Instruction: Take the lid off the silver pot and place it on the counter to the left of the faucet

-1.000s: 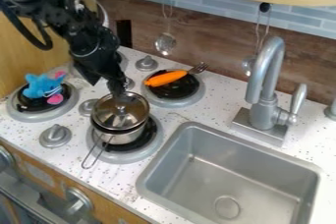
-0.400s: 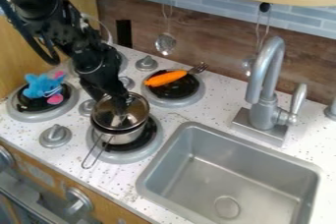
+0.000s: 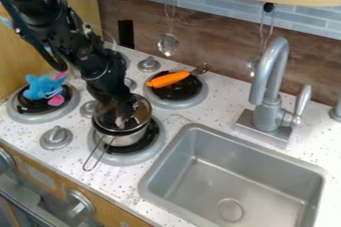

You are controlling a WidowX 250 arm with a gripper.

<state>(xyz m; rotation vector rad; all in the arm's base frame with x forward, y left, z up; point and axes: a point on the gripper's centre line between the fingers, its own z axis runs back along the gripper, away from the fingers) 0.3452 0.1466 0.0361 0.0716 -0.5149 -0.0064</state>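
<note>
The arm (image 3: 86, 52) is slanting down from the upper left, with the claw (image 3: 122, 120) hanging over the lid (image 3: 142, 111); whether it is spread or pressed together, I cannot tell. Just below the claw, the lid is covering the pot (image 3: 126, 140), which is sitting on a burner (image 3: 123, 160). Farther off, an orange-handled utensil is lying up and right of the claw, a blue toy (image 3: 41, 87) is resting to its left, and the faucet (image 3: 269, 91) is standing well right.
</note>
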